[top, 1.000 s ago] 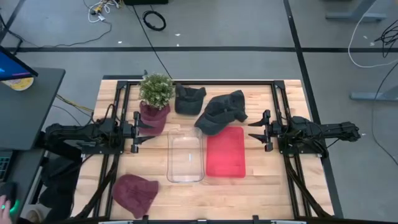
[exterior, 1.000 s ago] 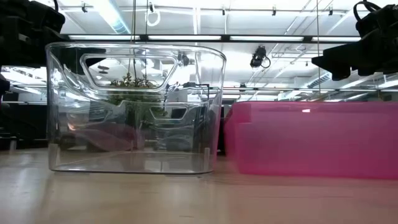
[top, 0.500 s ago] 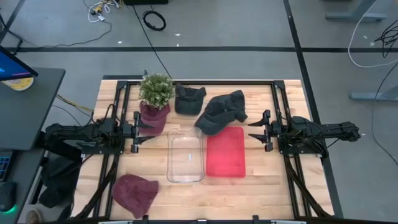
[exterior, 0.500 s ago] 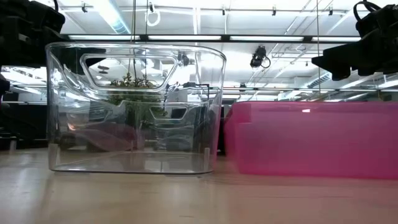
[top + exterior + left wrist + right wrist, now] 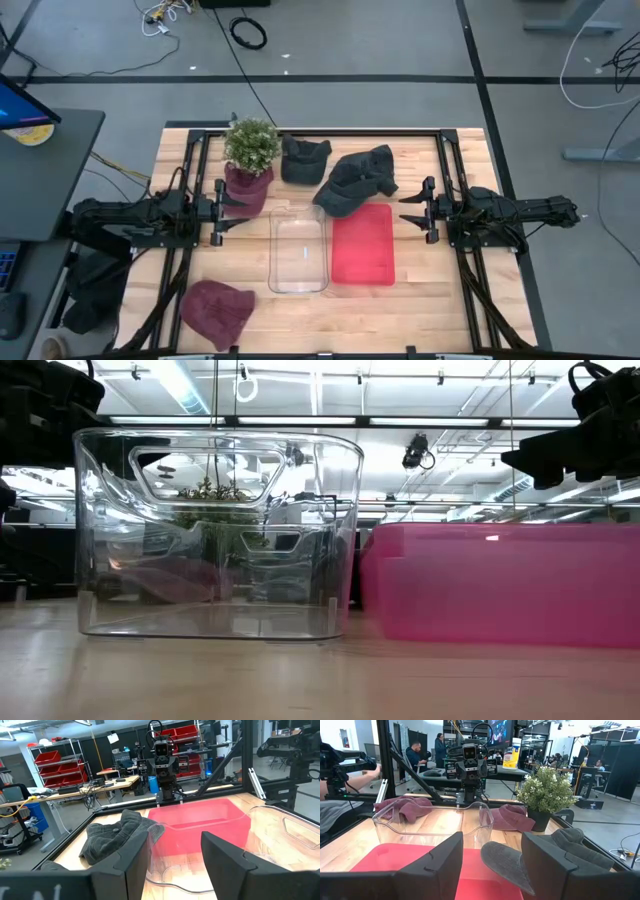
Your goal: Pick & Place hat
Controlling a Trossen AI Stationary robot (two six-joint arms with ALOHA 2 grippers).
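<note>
No pick begun, by the look of it. Left gripper [image 5: 228,209] and right gripper [image 5: 412,210] both sit retracted at their own sides of the desk [image 5: 420,300], jaws apart and holding nothing; the wrist views confirm a clear gap between each pair of fingers. Hats all lie loose on the desk: a dark grey hat [image 5: 358,178] at the far side, its lower edge overlapping the far rim of the red bin [image 5: 363,250]; a smaller dark hat [image 5: 303,158] just beside the potted plant [image 5: 250,150]; a maroon hat [image 5: 217,310] at the near left corner, well apart from everything else; a further maroon hat just on the near side of the plant pot. Clear bin [image 5: 299,250] and red bin stand side by side mid-desk; both appear to have nothing fully inside. Judgement: task at its start. Reach, grasp, carry and release all remain. Which hat and which bin are meant cannot be told from the task line.
</note>
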